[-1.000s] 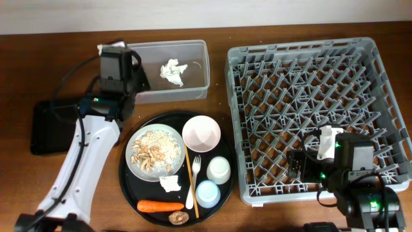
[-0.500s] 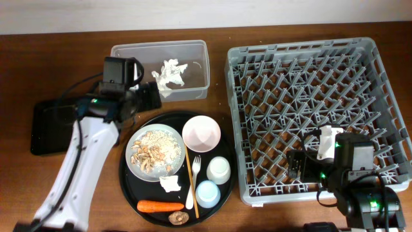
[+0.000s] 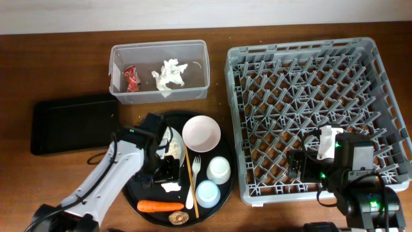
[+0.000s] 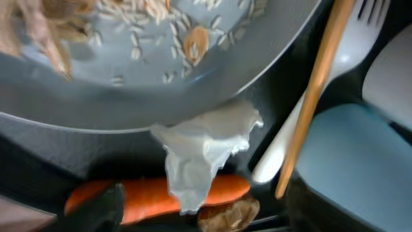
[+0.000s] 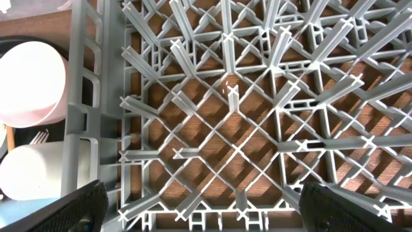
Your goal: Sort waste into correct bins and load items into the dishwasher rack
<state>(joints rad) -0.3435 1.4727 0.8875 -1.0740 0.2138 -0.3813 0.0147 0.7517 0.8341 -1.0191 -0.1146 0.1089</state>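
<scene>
My left gripper [image 3: 165,169] [image 4: 193,214] hangs low over the round black tray, open, with a crumpled white tissue [image 4: 201,153] [image 3: 170,187] between its spread fingers [image 4: 96,207] and untouched. Just beyond the tissue lie the orange carrot [image 4: 138,194] [image 3: 159,207] and the brown lump [image 4: 230,216] [image 3: 178,218]. The white plate [image 4: 161,71] holds grainy scraps, and my arm covers most of it from overhead. The clear tub [image 3: 201,67] holds a red wrapper [image 3: 132,78] and a tissue [image 3: 170,74]. My right gripper [image 3: 297,165] [image 5: 215,209] stands open and empty over the dishwasher rack [image 3: 302,84] [image 5: 225,96].
The shallow black tray [image 3: 71,122] lies at the left. On the round tray [image 3: 129,187] stand a pink-white bowl [image 3: 201,133], a white cup [image 3: 219,169] and a pale blue cup [image 3: 207,193], with a fork [image 3: 196,177] and a wooden stick [image 3: 189,169] alongside.
My left arm swung from the clear tub down to the round tray. Its gripper opened, and the red wrapper now lies in the tub. The right arm has not moved.
</scene>
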